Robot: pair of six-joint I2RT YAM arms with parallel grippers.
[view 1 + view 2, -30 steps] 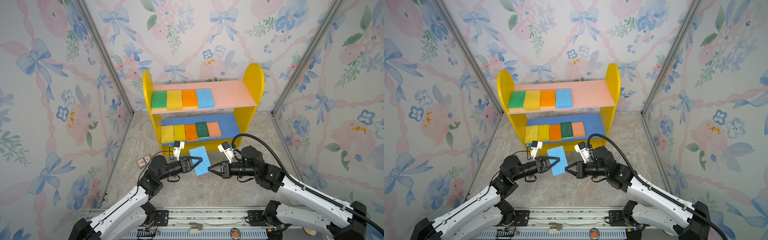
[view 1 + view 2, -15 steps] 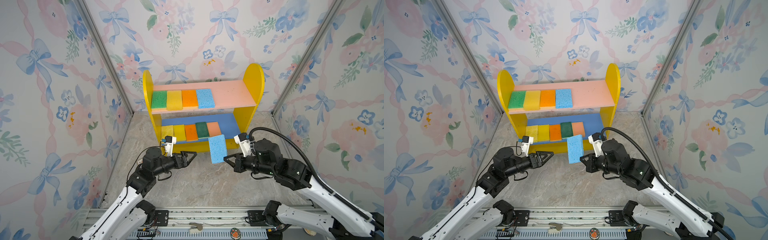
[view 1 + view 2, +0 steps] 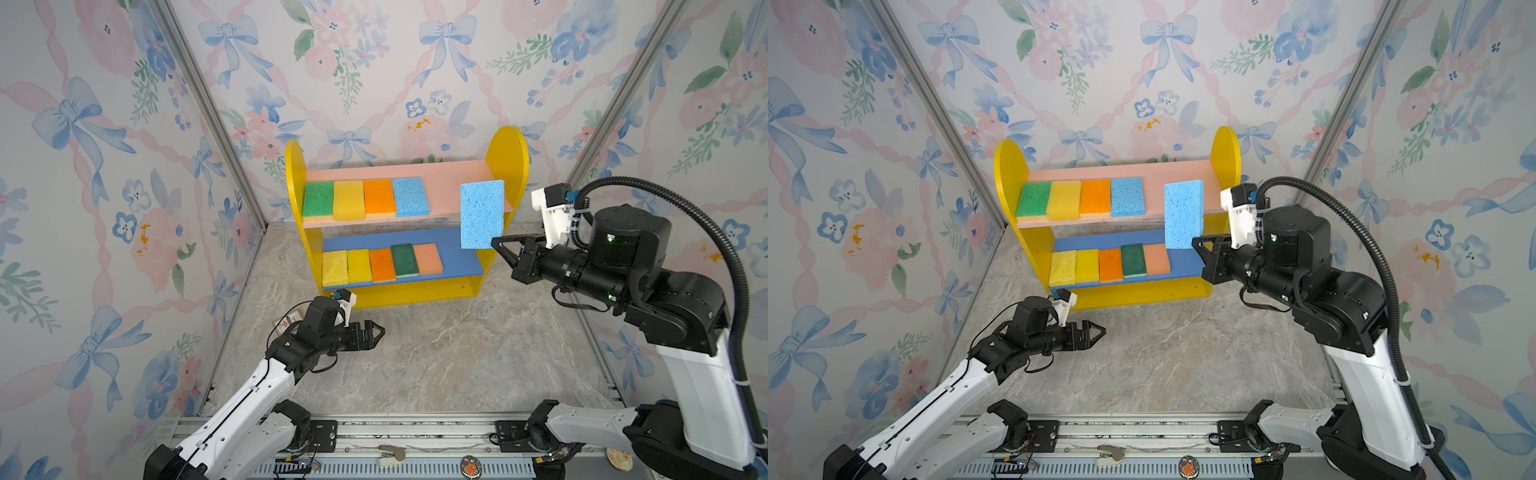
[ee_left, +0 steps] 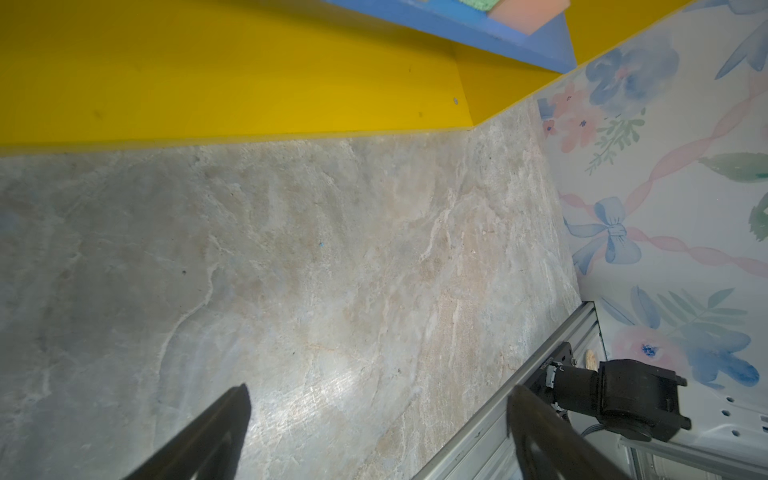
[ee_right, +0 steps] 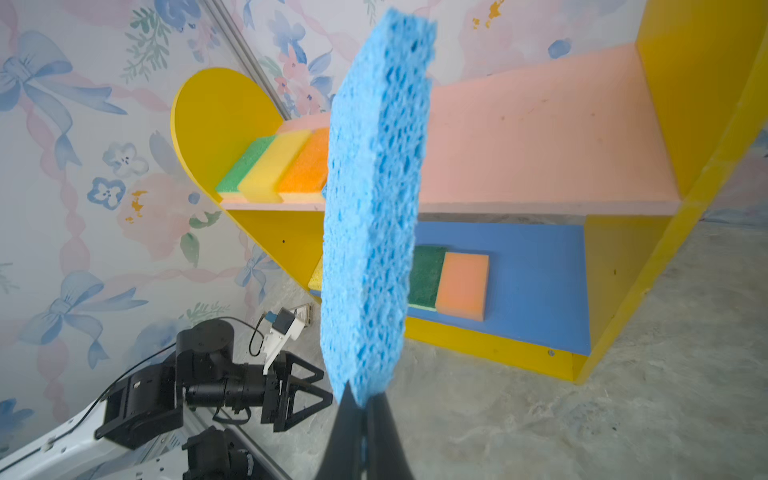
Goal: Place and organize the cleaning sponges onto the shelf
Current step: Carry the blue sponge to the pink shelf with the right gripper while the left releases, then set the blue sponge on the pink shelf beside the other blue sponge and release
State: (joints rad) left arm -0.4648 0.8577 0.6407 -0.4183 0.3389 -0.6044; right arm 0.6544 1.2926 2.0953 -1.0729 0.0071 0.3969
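Nearest, the left gripper (image 3: 377, 331) hangs over the floor (image 3: 436, 357) with jaws spread and empty; farther on, the right gripper (image 3: 497, 242) pinches only the lower edge of the upright light blue sponge (image 3: 482, 214) before the shelf (image 3: 508, 158); so thin a hold could let it pivot, or catch the lip of the pink upper board (image 3: 451, 179).

Both top views are bright and evenly lit by soft light from above, with clear colours and sharp detail; only faint shadow lies under the shelf (image 3: 509, 158) boards. Wide-angle bending curves the corner posts (image 3: 208, 112) toward the frame edges. In the left wrist view a pale sheen glares on the worktop (image 4: 316, 266) at lower centre, and the left gripper (image 4: 378, 395) fingers (image 4: 216, 432) are dark and blurred. In the right wrist view the blue sponge (image 5: 374, 208) is crisp, while the right gripper (image 5: 365, 399) is soft at the bottom edge.
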